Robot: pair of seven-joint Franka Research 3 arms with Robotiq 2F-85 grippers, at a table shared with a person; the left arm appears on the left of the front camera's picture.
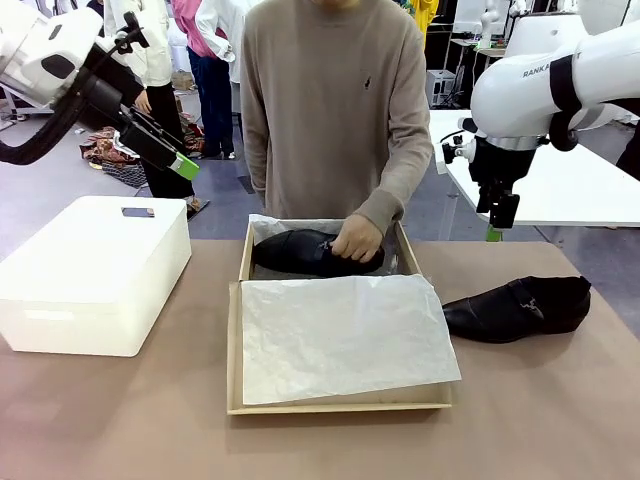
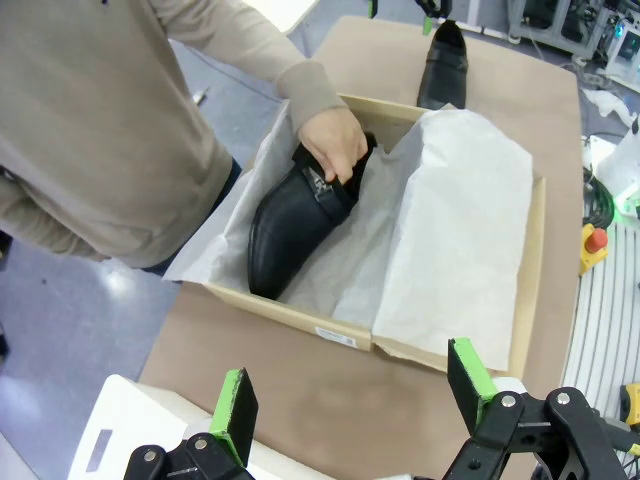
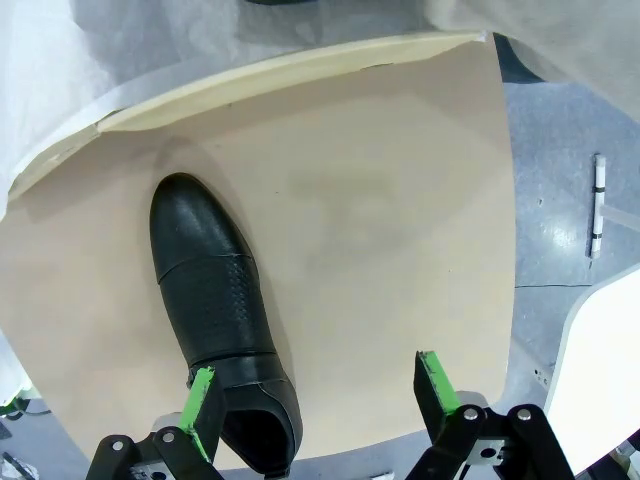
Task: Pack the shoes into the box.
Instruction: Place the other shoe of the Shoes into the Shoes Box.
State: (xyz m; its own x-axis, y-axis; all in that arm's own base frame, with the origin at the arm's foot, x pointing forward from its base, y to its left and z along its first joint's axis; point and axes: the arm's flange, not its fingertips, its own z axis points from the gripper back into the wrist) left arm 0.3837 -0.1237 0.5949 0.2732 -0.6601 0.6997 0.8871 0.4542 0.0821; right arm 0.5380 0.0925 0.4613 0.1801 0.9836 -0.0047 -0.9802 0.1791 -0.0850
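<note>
The box [image 1: 236, 340] lies open mid-table, with white tissue paper [image 1: 340, 335] spread over its front part. One black shoe [image 1: 305, 252] lies on its side in the back of the box [image 2: 300, 318], and the person's hand [image 1: 357, 240] holds it [image 2: 300, 220]. The other shoe [image 1: 520, 308] lies on the table to the right of the box. My left gripper [image 1: 180, 160] hangs open, high over the table's back left [image 2: 352, 395]. My right gripper [image 1: 498, 215] is open in the air above the loose shoe [image 3: 215, 300], nothing between its fingers [image 3: 318, 390].
A large white plastic bin [image 1: 90, 270] with a lid stands at the table's left. The person stands at the far edge behind the box. A white table [image 1: 560, 190] stands behind on the right. Bare tabletop lies in front of the box.
</note>
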